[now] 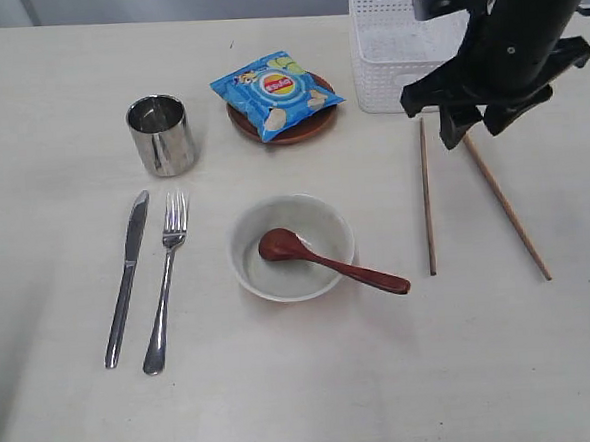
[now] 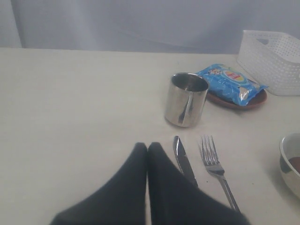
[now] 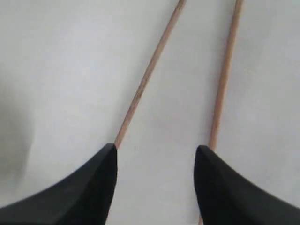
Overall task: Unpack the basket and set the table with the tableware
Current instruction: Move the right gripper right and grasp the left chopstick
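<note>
The right hand [image 1: 475, 130] hangs wide and empty over the far ends of the chopsticks [image 1: 427, 203], just in front of the basket [image 1: 386, 75] at the worktop's [image 1: 306, 401] far edge, toward its right corner. The two sticks lie loose and splayed, apart at the near ends, and each finger seems to sit right above one stick end; they are too high to touch. A sideways move from here would pass over the sticks, and a backward swing could knock the basket.

The left hand [image 2: 147, 147] is closed, its fingers pressed together with nothing between them, high above the table; a sweep at this height would clear the knife [image 2: 185, 161].

The spoon [image 1: 338, 266] leans out of the bowl [image 1: 238, 246], its handle tip near the inner stick, so a sliding stick could nudge it. The chip bag [image 1: 275, 90] covers the plate [image 1: 290, 136]
</note>
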Controlling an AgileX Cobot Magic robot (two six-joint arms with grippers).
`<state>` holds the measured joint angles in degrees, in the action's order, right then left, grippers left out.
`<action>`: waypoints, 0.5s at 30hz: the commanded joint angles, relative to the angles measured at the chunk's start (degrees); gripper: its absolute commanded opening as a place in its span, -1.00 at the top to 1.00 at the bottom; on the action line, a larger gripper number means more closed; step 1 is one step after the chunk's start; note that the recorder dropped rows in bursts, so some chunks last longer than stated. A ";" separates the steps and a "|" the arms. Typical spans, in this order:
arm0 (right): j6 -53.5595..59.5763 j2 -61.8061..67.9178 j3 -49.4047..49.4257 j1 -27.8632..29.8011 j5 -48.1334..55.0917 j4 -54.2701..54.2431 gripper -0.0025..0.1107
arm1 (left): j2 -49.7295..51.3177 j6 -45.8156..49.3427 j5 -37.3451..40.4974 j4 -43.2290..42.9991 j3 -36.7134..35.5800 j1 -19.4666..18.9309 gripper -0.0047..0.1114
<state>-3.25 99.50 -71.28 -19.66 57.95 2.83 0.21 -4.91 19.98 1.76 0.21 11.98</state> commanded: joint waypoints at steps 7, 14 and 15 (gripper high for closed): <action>-5.62 11.67 0.06 0.55 -5.18 -4.68 0.10 | -0.21 0.17 -0.12 -0.05 -0.21 0.26 0.92; -7.86 16.52 0.06 0.55 -8.64 -3.41 0.10 | -0.21 0.17 -0.12 -0.05 -0.21 0.26 0.92; -7.86 16.87 0.06 0.55 -9.09 -3.41 0.14 | -0.21 0.17 -0.12 -0.05 -0.21 0.26 0.92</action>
<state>-10.63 115.39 -71.28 -19.05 50.37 -1.23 0.21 -4.91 19.98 1.76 0.21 11.98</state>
